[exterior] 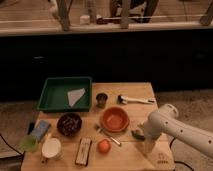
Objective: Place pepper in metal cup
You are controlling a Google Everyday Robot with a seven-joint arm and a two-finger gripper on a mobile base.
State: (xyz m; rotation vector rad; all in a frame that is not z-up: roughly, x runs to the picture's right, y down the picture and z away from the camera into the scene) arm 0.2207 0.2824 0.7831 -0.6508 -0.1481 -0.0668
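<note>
A slim dark green pepper (136,134) lies on the wooden table (125,90), just right of the orange bowl (115,119). The small grey metal cup (101,99) stands upright behind the bowl, next to the green tray. My white arm reaches in from the right. Its gripper (147,145) points down at the table near the front right corner, just right of the pepper and slightly nearer the front edge. The gripper is open and holds nothing.
The green tray (55,95) with a pale paper sits at the back left. A dark bowl (69,123), a white mug (51,148), a light green cup (30,144), an orange fruit (103,146), a dark bar (83,150), a spoon (108,135) and a white-handled utensil (135,100) lie around.
</note>
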